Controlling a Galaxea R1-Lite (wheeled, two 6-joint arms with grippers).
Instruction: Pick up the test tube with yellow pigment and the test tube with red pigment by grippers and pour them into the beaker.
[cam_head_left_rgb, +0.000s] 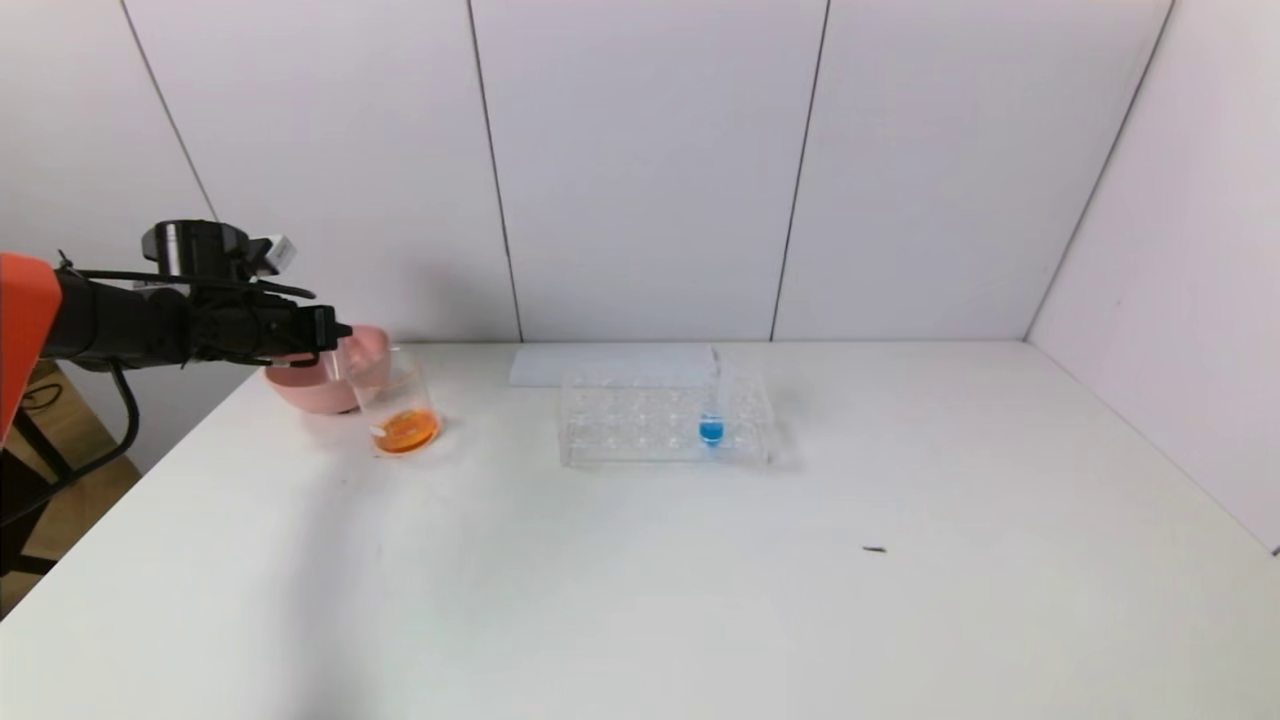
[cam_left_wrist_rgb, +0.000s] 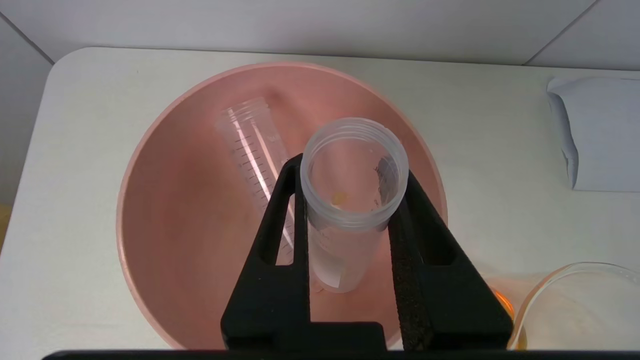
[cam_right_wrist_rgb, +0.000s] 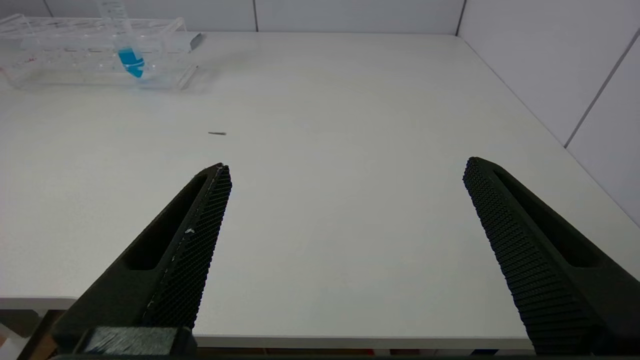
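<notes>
Left gripper (cam_left_wrist_rgb: 350, 220) pinches an emptied tube (cam_left_wrist_rgb: 350, 200) over the pink bowl (cam_left_wrist_rgb: 165, 210), likely to discard it; right gripper (cam_right_wrist_rgb: 345, 200) idles, fingers spread; beaker (cam_head_left_rgb: 400, 408) holds orange mix.

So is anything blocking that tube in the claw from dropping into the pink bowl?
Nothing visible. The left gripper holds an emptied test tube upright over the pink bowl. Another empty tube lies inside, off to one side, apparently not under it.

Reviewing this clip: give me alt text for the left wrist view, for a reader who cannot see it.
The left gripper is shut on an emptied clear test tube, held open end up over the pink bowl, where another empty tube already lies. The beaker with orange liquid sits beside the bowl on the white table.
</notes>
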